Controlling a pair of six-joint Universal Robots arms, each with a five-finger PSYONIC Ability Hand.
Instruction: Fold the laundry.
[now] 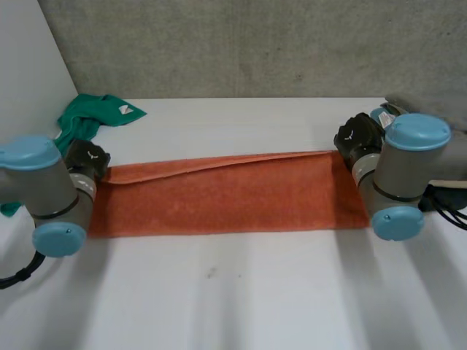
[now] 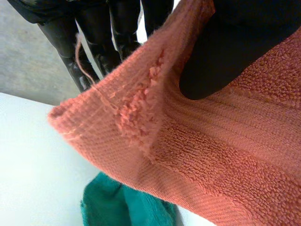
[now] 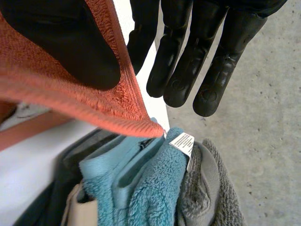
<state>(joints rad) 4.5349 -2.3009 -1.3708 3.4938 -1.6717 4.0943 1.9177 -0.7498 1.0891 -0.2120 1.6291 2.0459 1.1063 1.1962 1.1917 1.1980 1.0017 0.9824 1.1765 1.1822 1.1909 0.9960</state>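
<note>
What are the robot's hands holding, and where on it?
The orange towel: the left hand pinches a left corner, the right hand a right corner.

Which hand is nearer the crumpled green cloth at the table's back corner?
Left. The left hand pinches the orange terry towel's corner right beside the green cloth; the right hand pinches the towel's opposite end, across the table from it.

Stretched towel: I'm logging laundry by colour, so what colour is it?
The towel is orange-red, plainest in the head view.

Orange towel spans left hand to right hand.
</note>
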